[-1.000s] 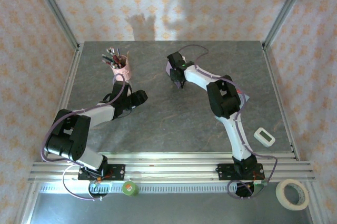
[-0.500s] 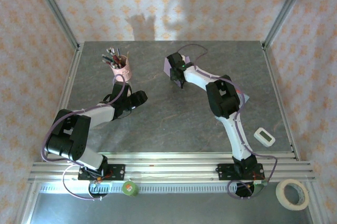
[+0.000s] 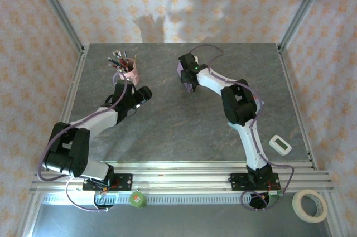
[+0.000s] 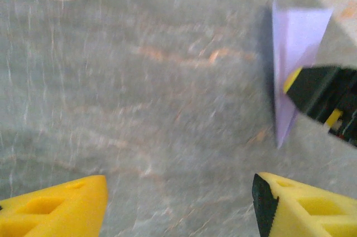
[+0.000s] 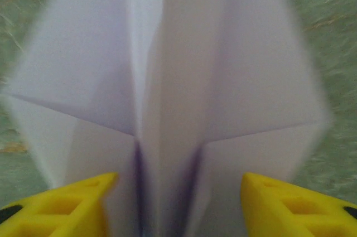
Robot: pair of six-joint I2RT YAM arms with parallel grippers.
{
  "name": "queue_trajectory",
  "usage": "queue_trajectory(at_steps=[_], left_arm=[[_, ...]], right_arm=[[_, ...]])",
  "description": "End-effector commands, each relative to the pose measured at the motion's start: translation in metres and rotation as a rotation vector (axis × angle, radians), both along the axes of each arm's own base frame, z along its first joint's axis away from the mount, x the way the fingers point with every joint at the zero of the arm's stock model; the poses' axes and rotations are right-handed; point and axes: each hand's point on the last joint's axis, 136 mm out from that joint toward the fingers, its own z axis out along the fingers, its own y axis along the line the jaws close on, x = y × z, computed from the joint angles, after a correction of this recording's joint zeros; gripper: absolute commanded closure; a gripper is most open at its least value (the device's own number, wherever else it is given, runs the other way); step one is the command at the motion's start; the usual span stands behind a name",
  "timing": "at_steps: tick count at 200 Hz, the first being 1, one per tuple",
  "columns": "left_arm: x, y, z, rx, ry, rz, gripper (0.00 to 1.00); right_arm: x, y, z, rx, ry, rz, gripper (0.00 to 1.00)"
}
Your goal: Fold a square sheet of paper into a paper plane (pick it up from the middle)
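**Lilac dart lies at the back of the table, both grippers open**

The paper plane lies on the grey table, in the upper middle of the overhead picture, a little right of the pink pen cup. It is pale lilac. In the left wrist picture it sits at the upper right as a long narrow wedge, with its sharp tip pointing down the frame.

The right gripper is right over the plane. In its own camera the folded sheet takes up most of the picture, somewhat blurred. The raised centre crease runs up the middle and a flat wing spreads to each side. The two yellow fingers stand apart in the bottom corners, with the centre fold between them. A gap shows on either side of the fold, so the jaws are not pinching the paper.

The left gripper is at the middle left of the overhead picture, just below the pen cup and well apart from the plane. Its yellow fingertips sit wide apart at the bottom of its wrist picture, with only bare grey table between them. The cup's pink base just shows at the top left of that frame.

A small teal-and-white packet lies near the table's right edge, well away from both grippers.
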Motion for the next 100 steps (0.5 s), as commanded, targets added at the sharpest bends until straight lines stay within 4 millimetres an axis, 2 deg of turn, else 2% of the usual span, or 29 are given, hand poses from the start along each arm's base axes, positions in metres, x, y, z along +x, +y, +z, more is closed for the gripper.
queue_trajectory(at_steps=[1, 21, 45, 62, 74, 94, 100], left_arm=[[0.015, 0.027, 0.041, 0.051, -0.096, 0.115, 0.26], [0.018, 0.047, 0.063, 0.083, -0.149, 0.187, 0.22], [0.014, 0.075, 0.086, 0.155, -0.214, 0.292, 0.13], [0.006, 0.096, 0.098, 0.223, -0.265, 0.378, 0.06], [0.000, 0.110, 0.104, 0.271, -0.306, 0.435, 0.01], [-0.013, 0.134, 0.107, 0.369, -0.360, 0.536, 0.01], [-0.018, 0.141, 0.106, 0.400, -0.370, 0.566, 0.01]], right_arm=[[0.006, -0.008, 0.092, 0.102, -0.162, -0.045, 0.39], [0.000, -0.018, 0.122, 0.146, -0.230, -0.067, 0.35], [-0.012, -0.047, 0.155, 0.171, -0.331, -0.124, 0.30], [-0.024, -0.085, 0.177, 0.165, -0.427, -0.209, 0.25], [-0.038, -0.118, 0.184, 0.152, -0.492, -0.284, 0.19], [-0.063, -0.176, 0.187, 0.136, -0.582, -0.422, 0.02], [-0.071, -0.192, 0.185, 0.125, -0.603, -0.463, 0.00]])
